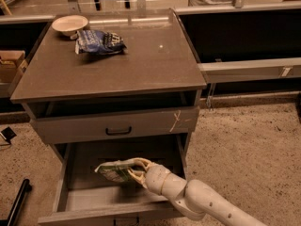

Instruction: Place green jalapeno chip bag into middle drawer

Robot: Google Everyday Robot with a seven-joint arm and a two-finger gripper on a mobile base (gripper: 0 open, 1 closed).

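Observation:
The green jalapeno chip bag [114, 171] is at my gripper [135, 170], whose fingers are opening at its right end. The bag hangs over the inside of the open middle drawer [61, 192], the wide grey drawer pulled out at the bottom of the cabinet. My white arm [197, 201] reaches in from the lower right over the drawer's front right corner. The bag looks to be just above the drawer floor; I cannot tell whether it touches it.
The shallower drawer with a black handle [118, 131] is shut above. On the cabinet top [141, 65] lie a dark blue chip bag [99, 41] and a pale bowl [69, 24]. A cardboard box [10, 65] stands at the left. A black pole [16, 204] lies on the floor.

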